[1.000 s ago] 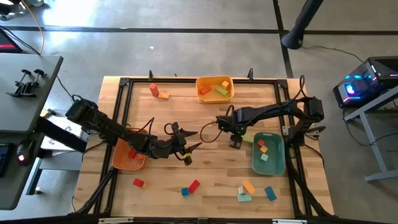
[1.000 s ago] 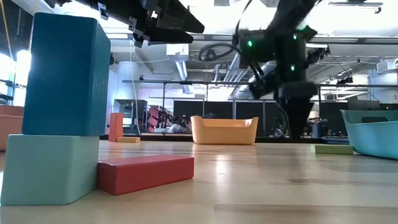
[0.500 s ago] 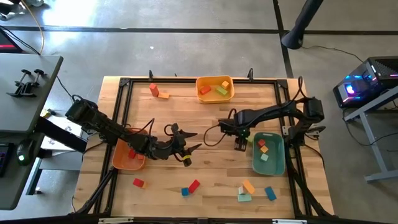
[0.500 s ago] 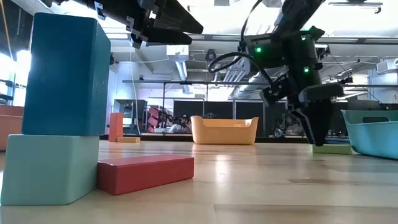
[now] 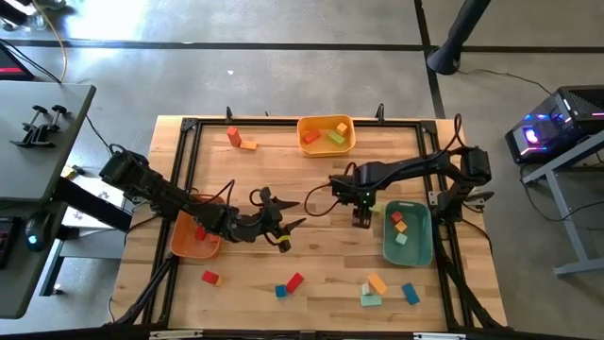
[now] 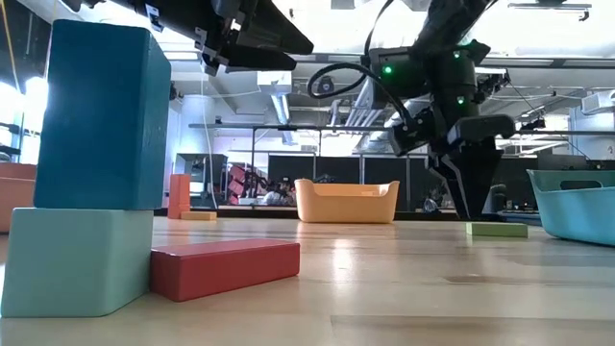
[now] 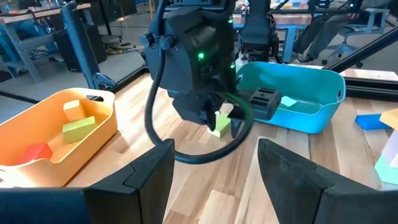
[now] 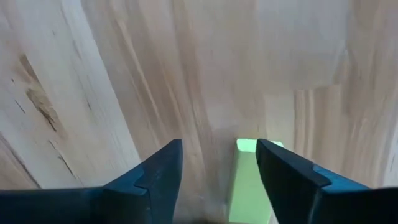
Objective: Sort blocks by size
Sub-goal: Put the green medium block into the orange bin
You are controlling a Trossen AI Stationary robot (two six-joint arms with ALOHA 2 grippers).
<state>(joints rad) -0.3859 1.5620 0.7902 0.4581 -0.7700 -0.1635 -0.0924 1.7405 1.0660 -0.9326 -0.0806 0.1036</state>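
Shifted since half a second ago: right gripper [image 5: 361,220], now a little farther left over the light green block [image 6: 497,229] just left of the teal tray [image 5: 408,247]. Fingers [image 8: 149,180] apart, pointing down at the table [image 5: 321,179], the green block [image 8: 249,180] lying between and just beyond the tips, not clamped. Tips close above the wood in the low view, the block flat on the table just to their right.

Left gripper [image 5: 283,231] unmoved, parked mid-table right of the orange tray [image 5: 193,241], raised off the wood, fingers [image 7: 149,171] spread wide, nothing between them.

One red block [image 5: 200,233] in the orange tray. Red, orange and light green blocks in the teal tray; red, green and yellow blocks in the yellow tray [image 5: 327,135] at the far edge. Loose on the table: red and orange blocks [image 5: 240,140] at the far left; along the near edge a small red block [image 5: 210,278], a blue cube [image 5: 280,291] beside a red bar [image 5: 295,281], then an orange block [image 5: 377,283], a pale teal block [image 5: 371,299] and a blue block [image 5: 411,294] near right.
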